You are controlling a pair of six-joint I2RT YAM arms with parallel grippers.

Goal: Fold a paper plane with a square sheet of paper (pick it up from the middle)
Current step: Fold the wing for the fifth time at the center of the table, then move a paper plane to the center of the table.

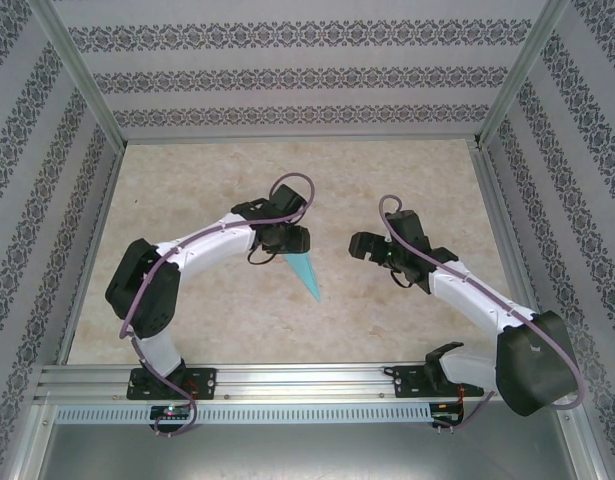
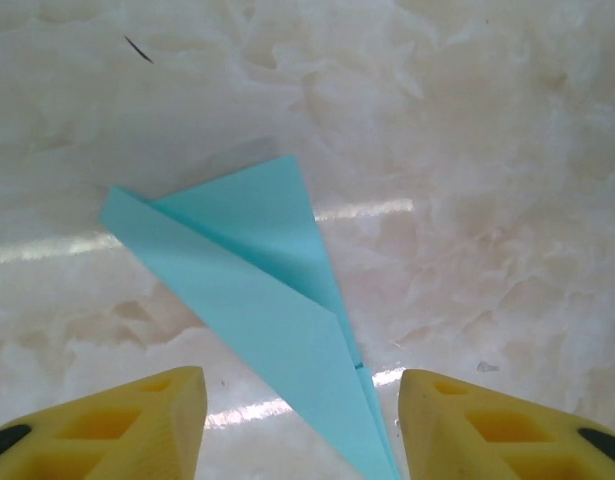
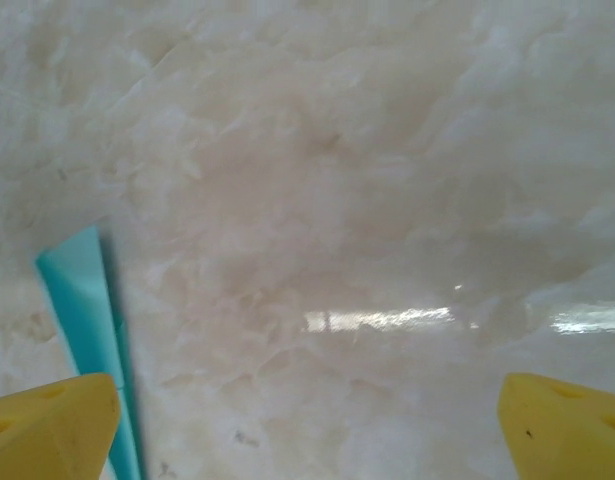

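At the near edge, the left arm (image 1: 152,290) rises from its base at 7 o'clock and bows round toward the centre. The right arm (image 1: 477,295) mirrors it from 5 o'clock. The left tool (image 1: 287,240) points down at the tabletop (image 1: 187,200) with its yellow fingers (image 2: 137,420) spread and pinching nothing. The paper plane (image 1: 305,272) lies flat on the tabletop between them. Its wide end is under the tool and its sharp tip points to 5 o'clock. The right tool (image 1: 359,245) stands near the plane at 3 o'clock, spread wide and holding nothing. Open tabletop runs on toward 12 o'clock up to the patterned back wall (image 1: 307,80), with side walls at 9 and 3 o'clock.
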